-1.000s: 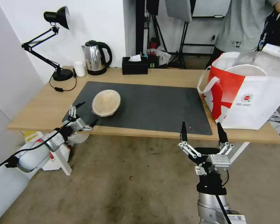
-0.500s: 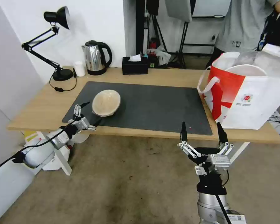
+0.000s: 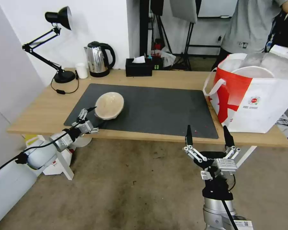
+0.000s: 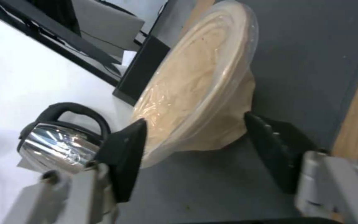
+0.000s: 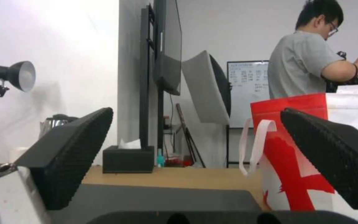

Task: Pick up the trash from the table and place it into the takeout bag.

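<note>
Since a second ago the left pincer (image 3: 91, 119) has slid right over the near-left corner of the dark grey mat (image 3: 163, 108), toward about three o'clock, and its spread fingers now bracket the near end of the beige oval bowl (image 3: 109, 105). In the left wrist view the two black fingertips (image 4: 125, 155) stand either side of the bowl's (image 4: 195, 93) rim, wide and not yet pressing. That bowl lies at the left of the mat on the tabletop (image 3: 41, 111), standing on its base with its open face looking up; its long axis seems to run roughly from seven to one o'clock. The step in hand looks like the reach for the last piece of trash; the next move would call for closing on the thin rim without crushing it. Below the tabletop's near edge, the right pincer (image 3: 208, 135) hangs wide apart, short of the takeout bag (image 3: 256, 102) at the right end.
</note>
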Motion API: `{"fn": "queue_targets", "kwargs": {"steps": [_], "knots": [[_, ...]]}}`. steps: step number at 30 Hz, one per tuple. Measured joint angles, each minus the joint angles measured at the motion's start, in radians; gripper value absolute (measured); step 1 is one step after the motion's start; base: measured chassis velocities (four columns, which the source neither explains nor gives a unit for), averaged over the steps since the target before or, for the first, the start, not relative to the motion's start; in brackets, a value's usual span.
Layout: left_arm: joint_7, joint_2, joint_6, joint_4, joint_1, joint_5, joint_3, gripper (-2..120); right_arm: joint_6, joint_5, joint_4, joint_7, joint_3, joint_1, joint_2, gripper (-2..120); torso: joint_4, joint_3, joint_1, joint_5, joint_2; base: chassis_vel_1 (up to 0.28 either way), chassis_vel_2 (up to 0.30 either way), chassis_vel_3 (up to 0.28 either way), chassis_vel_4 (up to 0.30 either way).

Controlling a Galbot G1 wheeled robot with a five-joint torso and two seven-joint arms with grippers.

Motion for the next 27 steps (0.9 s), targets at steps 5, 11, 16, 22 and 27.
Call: {"fn": "queue_targets", "kwargs": {"steps": [5,11,16,22,27], "knots": [[0.000,-0.002,0.000,0.002,-0.003,0.000,0.003,55,0.000,0.000,0.000,0.000,0.000,0.000,0.000,100,0.0000,0.000,0.000,0.0000,0.000,0.000,0.000,0.000,0.000],[0.000,-0.003,0.000,0.004,-0.007,0.000,0.007,25,0.000,0.000,0.000,0.000,0.000,0.000,0.000,100,0.0000,0.000,0.000,0.0000,0.000,0.000,0.000,0.000,0.000],[0.000,-0.006,-0.001,0.007,-0.012,0.000,0.011,11,0.000,0.000,0.000,0.000,0.000,0.000,0.000,100,-0.0001,0.000,0.000,0.0000,0.000,0.000,0.000,0.000,0.000],[0.001,-0.005,-0.002,0.005,-0.012,-0.001,0.010,0,0.000,0.000,0.000,0.000,0.000,0.000,0.000,100,-0.0001,0.000,0.000,0.0000,0.000,0.000,0.000,0.000,0.000],[0.005,-0.002,-0.005,-0.002,-0.002,-0.002,-0.003,0,0.000,0.000,0.000,0.000,0.000,0.000,0.000,100,0.0000,0.000,0.000,0.0000,0.000,0.000,0.000,0.000,0.000]]}}
